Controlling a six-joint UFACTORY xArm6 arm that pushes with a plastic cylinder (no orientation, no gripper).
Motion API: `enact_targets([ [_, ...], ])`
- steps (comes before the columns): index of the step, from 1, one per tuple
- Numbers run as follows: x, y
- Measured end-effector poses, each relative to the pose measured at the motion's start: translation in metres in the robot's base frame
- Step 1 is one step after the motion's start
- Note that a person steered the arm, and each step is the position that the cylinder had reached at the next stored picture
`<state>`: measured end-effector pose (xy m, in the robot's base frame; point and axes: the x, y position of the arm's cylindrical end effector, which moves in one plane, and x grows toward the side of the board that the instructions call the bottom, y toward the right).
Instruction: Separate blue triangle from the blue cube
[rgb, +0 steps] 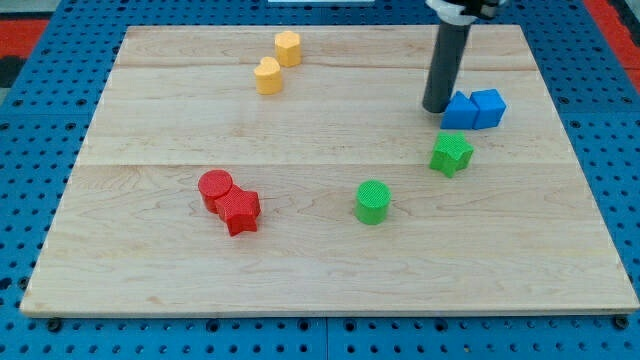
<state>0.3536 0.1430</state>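
The blue triangle and the blue cube sit side by side and touching at the view's upper right of the wooden board. The triangle is on the left, the cube on the right. My tip rests on the board just left of the blue triangle, touching or nearly touching its left edge. The dark rod rises from there to the view's top.
A green star lies just below the blue pair. A green cylinder is lower centre. A red cylinder and a red star touch at lower left. Two yellow blocks sit at upper centre-left.
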Motion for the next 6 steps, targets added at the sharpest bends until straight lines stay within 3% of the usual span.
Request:
enact_targets([
  [2, 0.001, -0.047],
  [6, 0.004, -0.021],
])
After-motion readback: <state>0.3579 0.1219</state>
